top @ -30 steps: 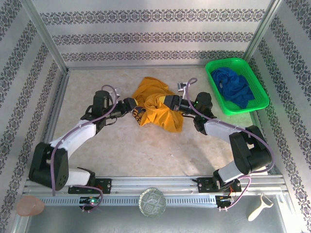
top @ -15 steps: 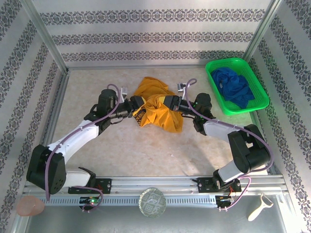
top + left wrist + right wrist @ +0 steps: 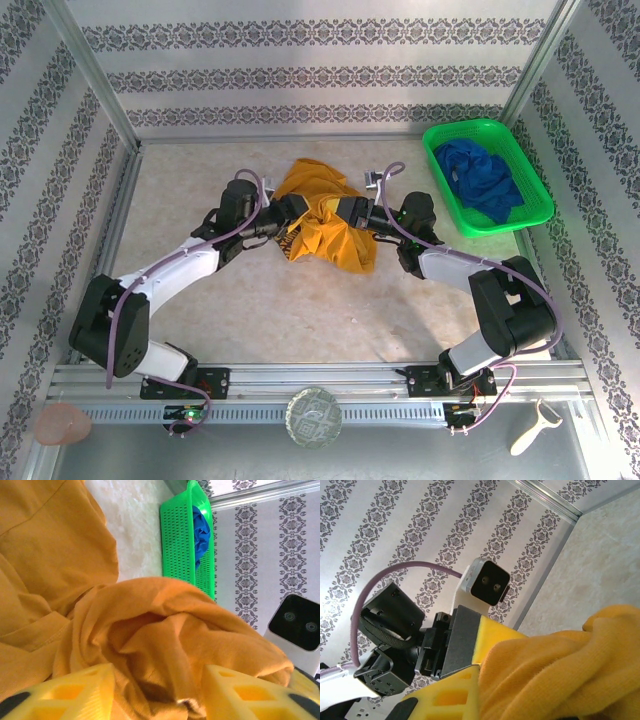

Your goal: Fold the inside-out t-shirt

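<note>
Right gripper [image 3: 342, 209] clamps the inside-out t-shirt [image 3: 330, 240] nearer the green basket [image 3: 443, 182]; left gripper [image 3: 283, 213], jaws apart astride bunched cloth, may pinch several layers together.

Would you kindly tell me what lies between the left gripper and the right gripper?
In the top external view, the crumpled mustard orange-yellow cloth t-shirt lies bunched between the left gripper and the right gripper.

The bench [image 3: 300, 310] is lit brightly and evenly, with soft shadows cast; the inside-out t-shirt [image 3: 560, 670] is blurred close up.
</note>
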You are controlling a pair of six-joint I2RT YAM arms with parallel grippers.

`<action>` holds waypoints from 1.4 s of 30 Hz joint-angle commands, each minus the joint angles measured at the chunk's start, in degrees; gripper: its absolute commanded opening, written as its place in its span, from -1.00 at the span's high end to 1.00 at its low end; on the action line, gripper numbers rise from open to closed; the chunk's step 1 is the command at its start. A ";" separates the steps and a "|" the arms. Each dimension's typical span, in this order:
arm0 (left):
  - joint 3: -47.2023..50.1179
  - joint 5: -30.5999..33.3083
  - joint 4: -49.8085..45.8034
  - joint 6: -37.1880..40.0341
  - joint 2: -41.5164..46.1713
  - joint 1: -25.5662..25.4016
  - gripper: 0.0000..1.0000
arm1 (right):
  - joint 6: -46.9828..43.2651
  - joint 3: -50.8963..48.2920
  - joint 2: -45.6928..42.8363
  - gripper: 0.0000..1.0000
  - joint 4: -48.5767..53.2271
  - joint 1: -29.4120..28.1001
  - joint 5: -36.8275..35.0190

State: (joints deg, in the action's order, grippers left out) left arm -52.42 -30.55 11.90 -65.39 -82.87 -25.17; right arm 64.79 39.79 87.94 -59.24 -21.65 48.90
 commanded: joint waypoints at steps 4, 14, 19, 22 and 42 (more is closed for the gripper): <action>-3.26 0.88 1.87 0.22 0.31 -0.77 0.10 | -0.36 -1.36 -0.04 1.00 -3.33 -0.85 -0.15; -3.49 2.47 -3.05 1.90 2.15 -1.15 0.02 | -0.43 -1.21 0.31 1.00 -3.42 -0.94 -0.26; -2.85 2.92 -1.04 1.23 -0.20 -2.07 0.01 | -0.33 -1.38 0.17 1.00 -3.49 -1.22 -0.38; -4.14 2.77 -0.48 1.41 -2.16 -2.56 0.14 | -0.33 -1.81 -0.31 1.00 -3.42 -1.21 -0.55; -21.69 -11.01 -8.17 -3.44 3.65 -0.51 1.00 | -1.89 -10.44 2.56 -0.35 -2.89 5.31 -8.78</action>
State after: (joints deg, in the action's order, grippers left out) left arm -73.58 -37.10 3.03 -65.08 -81.08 -26.92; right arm 63.94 30.65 90.67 -59.48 -16.58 42.02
